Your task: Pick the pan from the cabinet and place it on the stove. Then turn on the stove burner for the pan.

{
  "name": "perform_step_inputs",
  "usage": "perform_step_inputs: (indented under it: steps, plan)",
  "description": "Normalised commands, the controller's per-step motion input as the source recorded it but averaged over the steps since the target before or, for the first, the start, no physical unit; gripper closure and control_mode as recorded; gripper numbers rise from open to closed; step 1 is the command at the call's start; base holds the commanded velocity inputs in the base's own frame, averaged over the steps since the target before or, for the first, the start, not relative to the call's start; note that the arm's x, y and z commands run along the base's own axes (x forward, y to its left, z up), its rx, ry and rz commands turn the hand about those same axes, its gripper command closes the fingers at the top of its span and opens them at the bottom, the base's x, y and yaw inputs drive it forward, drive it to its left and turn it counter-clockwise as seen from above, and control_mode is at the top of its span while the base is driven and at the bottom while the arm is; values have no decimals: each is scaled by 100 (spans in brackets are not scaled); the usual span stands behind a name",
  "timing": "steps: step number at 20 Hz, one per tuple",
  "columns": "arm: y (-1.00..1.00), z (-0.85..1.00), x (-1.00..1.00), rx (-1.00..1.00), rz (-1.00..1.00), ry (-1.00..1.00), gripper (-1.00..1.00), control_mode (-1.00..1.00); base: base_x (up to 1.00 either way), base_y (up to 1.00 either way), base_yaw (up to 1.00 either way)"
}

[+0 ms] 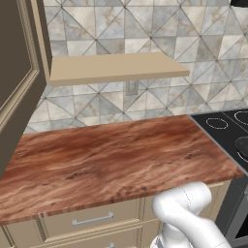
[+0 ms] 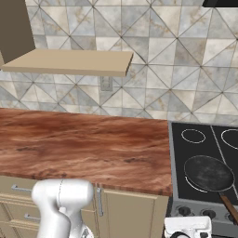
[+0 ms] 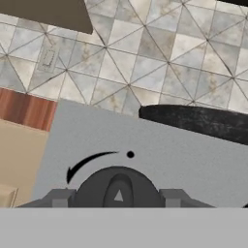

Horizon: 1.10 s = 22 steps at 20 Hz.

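From the left base view I see the glossy black cooktop with white burner rings (image 1: 227, 127) at the right end of the reddish wooden tabletop (image 1: 106, 160). From the right base view, the round black frying pan (image 2: 208, 173) sits on that cooktop's near burner, its handle toward the front edge. In the hand view my hand (image 3: 117, 197) brackets a dark round stove knob (image 3: 117, 186) on the grey panel below the pan, fingertips (image 3: 60, 197) just beside it, though I cannot tell if they press it.

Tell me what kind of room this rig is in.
A simulated home kitchen: black stove with a pan on it, wood-grain counter over beige drawers, and a tiled backsplash.
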Motion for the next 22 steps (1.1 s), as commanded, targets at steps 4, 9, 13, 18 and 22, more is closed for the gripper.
perform_step_inputs:
  steps: [4,9,13,18,22]
  plan:
    - [0,0,-2,-28,11,-11,100,-100,0,0,0]
    - [0,0,-4,-31,10,-13,100,-100,0,0,0]
    - [0,0,-7,-32,10,-18,100,-100,0,0,0]
    - [0,3,-15,-37,6,-17,100,-100,0,0,0]
    - [0,11,-15,-41,6,-16,100,-100,0,0,0]
